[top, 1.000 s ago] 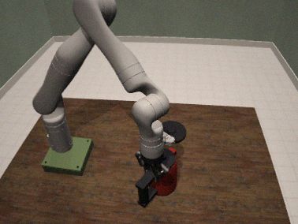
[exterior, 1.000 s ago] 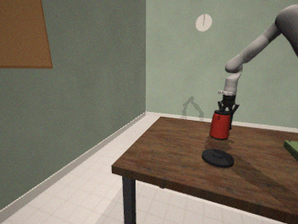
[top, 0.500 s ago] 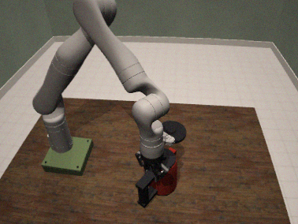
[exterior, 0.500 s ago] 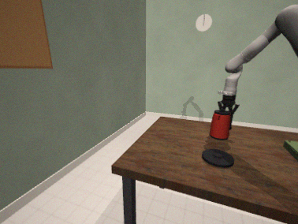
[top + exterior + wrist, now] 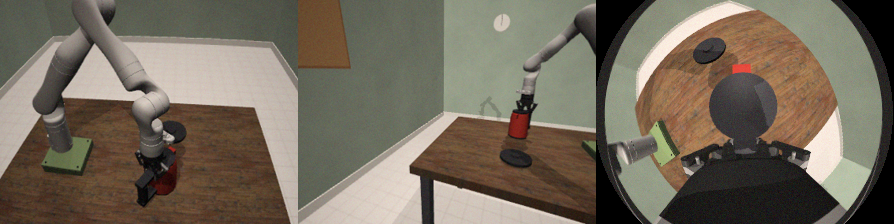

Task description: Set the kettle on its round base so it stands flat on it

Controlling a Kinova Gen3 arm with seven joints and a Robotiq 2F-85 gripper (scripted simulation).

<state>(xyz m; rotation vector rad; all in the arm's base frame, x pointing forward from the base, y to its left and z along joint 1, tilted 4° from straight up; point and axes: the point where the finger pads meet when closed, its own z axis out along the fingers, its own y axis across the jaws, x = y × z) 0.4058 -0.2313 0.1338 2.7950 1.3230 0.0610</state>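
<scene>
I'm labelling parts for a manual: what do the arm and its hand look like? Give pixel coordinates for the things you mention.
The arm (image 5: 114, 55) (image 5: 556, 45) is smooth light grey, with rounded tubular segments and thin dark seam lines around some. The hand is black and angular, with jointed linkages and small silvery parts. I can make out no cable or lettering.
</scene>
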